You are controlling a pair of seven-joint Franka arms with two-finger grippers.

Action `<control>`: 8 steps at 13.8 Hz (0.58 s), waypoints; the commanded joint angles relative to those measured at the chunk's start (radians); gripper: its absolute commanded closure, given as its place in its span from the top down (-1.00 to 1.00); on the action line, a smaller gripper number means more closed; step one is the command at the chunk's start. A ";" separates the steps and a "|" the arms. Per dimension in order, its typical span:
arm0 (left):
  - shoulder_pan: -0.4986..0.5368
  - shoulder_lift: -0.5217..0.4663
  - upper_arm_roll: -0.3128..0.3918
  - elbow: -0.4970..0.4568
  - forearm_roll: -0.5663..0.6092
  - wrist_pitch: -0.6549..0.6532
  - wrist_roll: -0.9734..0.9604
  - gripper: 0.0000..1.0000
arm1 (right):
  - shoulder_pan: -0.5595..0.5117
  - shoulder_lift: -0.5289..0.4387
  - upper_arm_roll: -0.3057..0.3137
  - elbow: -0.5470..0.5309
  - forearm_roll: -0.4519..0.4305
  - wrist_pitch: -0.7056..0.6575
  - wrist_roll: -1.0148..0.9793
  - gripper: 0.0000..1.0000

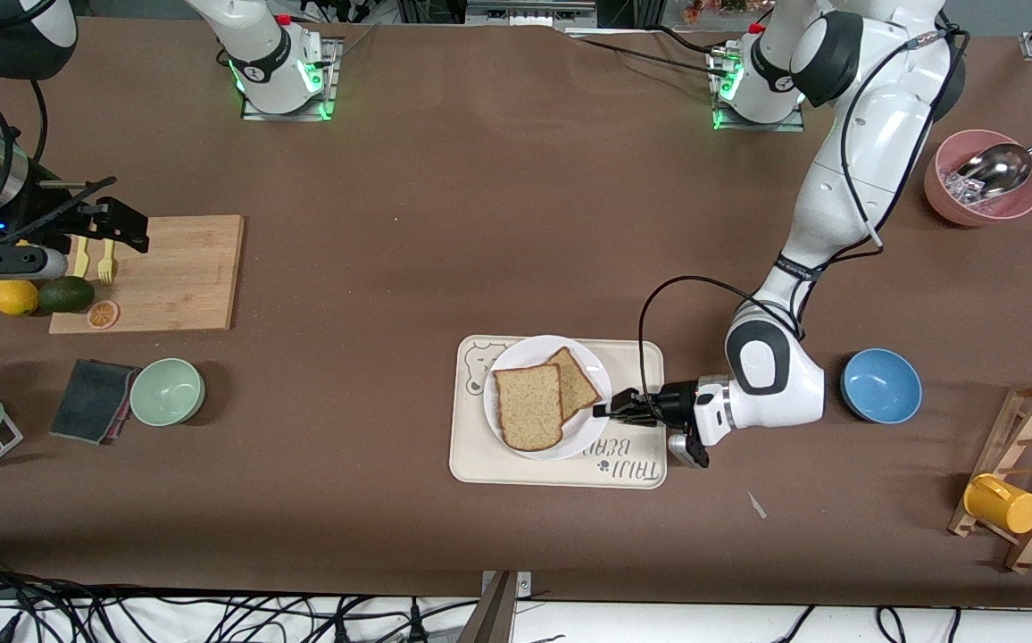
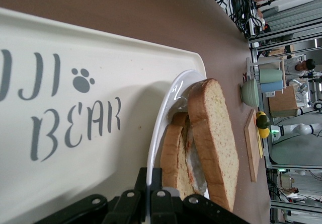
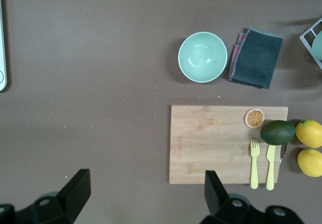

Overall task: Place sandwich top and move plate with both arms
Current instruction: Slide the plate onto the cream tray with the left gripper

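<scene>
The white plate (image 1: 536, 345) sits on the cream bear-printed tray (image 1: 570, 469) near the table's middle. The sandwich top (image 1: 528, 406), a tan speckled slice, lies on the plate, overlapping a lower slice (image 1: 580, 382). My left gripper (image 1: 610, 411) is level with the plate and shut on its rim at the side toward the left arm's end. In the left wrist view the left gripper (image 2: 156, 176) pinches the plate rim (image 2: 162, 113), and the sandwich top (image 2: 216, 133) lies over a filling. My right gripper (image 1: 123, 228) is open and empty over the edge of the cutting board (image 1: 168, 277); it also shows in the right wrist view (image 3: 146, 189).
A blue bowl (image 1: 880, 385) stands close to the left arm's elbow. A pink bowl with a metal scoop (image 1: 980, 179) and a wooden rack with a yellow cup (image 1: 1002, 503) are at the left arm's end. A green bowl (image 1: 167, 391), dark cloth (image 1: 92, 400), avocado (image 1: 66, 294) and lemon (image 1: 13, 296) are near the board.
</scene>
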 commanded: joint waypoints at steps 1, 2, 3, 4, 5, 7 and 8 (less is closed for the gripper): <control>-0.003 0.014 -0.001 0.031 -0.043 -0.008 -0.008 -0.31 | -0.001 -0.013 0.006 -0.023 -0.009 0.009 0.006 1.00; -0.002 0.011 -0.001 0.031 -0.041 -0.008 -0.004 0.95 | -0.003 -0.011 0.005 -0.025 -0.003 0.026 0.008 1.00; 0.004 0.005 -0.001 0.032 -0.032 -0.009 0.006 1.00 | -0.003 -0.012 0.005 -0.014 -0.003 0.019 0.008 1.00; 0.008 0.000 -0.001 0.032 -0.029 -0.012 0.000 1.00 | -0.001 -0.012 0.006 -0.022 -0.003 0.022 0.011 1.00; 0.008 -0.013 0.001 0.028 -0.027 -0.017 -0.004 1.00 | -0.001 -0.012 0.005 -0.023 -0.002 0.025 0.011 1.00; 0.006 -0.033 0.004 0.020 -0.026 -0.024 -0.008 1.00 | -0.001 -0.009 0.005 -0.023 -0.002 0.025 0.011 1.00; 0.006 -0.036 0.004 0.017 -0.012 -0.024 -0.011 1.00 | 0.000 -0.011 0.006 -0.022 -0.003 0.028 0.012 1.00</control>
